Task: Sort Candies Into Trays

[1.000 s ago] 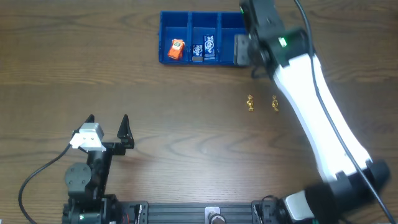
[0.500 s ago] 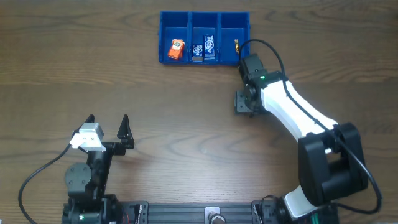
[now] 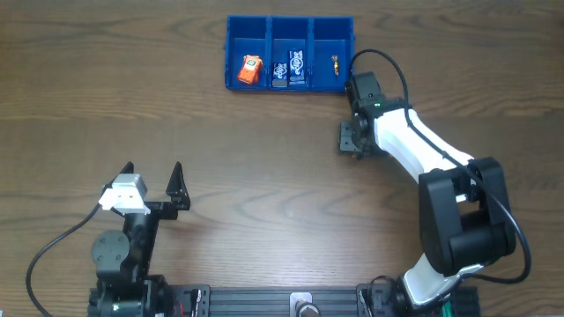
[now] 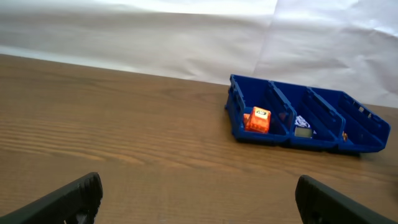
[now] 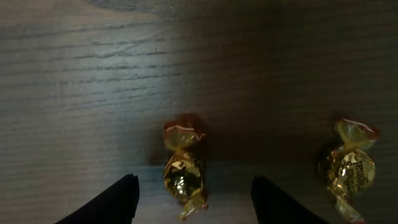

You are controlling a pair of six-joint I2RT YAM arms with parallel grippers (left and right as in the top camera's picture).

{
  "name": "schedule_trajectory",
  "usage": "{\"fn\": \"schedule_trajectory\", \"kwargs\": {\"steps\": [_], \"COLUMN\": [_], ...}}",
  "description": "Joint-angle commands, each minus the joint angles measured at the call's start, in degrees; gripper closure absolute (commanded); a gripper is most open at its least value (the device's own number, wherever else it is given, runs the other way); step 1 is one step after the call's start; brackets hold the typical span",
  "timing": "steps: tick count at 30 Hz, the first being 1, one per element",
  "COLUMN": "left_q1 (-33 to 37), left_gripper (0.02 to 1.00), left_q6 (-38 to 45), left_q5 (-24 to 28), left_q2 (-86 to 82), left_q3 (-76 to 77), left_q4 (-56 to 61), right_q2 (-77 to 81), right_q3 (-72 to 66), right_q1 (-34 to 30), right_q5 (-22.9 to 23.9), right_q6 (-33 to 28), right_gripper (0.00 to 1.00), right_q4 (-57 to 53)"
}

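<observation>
Top view: a blue tray (image 3: 231, 53) with three compartments lies on a wooden worktop (image 3: 264, 176). The compartment farthest from the right arm holds an orange candy (image 3: 252, 69). The middle one holds dark-wrapped candies (image 3: 291, 69), and the one nearest that arm holds a small gold sweet (image 3: 335, 63). The right end effector (image 3: 352, 141) hangs near the corner of that last compartment. The left end effector (image 3: 152, 176) sits well apart from the tray, fingers spread wide, holding nothing.

Left wrist view: the tray (image 4: 360, 134) stands ahead across bare wood, with the orange candy (image 4: 258, 119) in its end compartment.

Right wrist view: the right end effector (image 5: 194, 202) is spread wide and straddles a gold candy (image 5: 183, 177) lying on the worktop outside the tray, apparently not touching it. A second gold candy (image 5: 348, 171) lies near it, outside the fingers.

The candy is probably very light, with a firm round core under crinkly, slippery foil. Its twisted ends look flimsy, so the round middle seems the best place to grip it.
</observation>
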Motion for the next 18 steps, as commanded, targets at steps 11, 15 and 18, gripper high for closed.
{"fn": "schedule_trajectory", "kwargs": {"steps": [11,15,18], "left_q1": [0.09,0.09,0.09], "left_gripper": [0.02,0.023,0.02], "left_q6": [-0.2,-0.2,-0.2], "left_q5": [1.22,1.22,1.22], "left_q2": [-0.35,-0.35,-0.35], "left_q3": [-1.18,-1.18,-1.18], "left_q4": [-1.79,-1.79,-1.79], "right_q2": [3.06,3.06,3.1], "right_q3": [0.17,0.17,0.15], "right_q1": [-0.39,-0.39,-0.39], "right_q5": [0.09,0.31,0.28], "right_q6": [-2.1,-2.29,-2.29], "right_gripper": [0.426,0.448,0.489], "right_q4": [2.01,2.03,2.05]}}
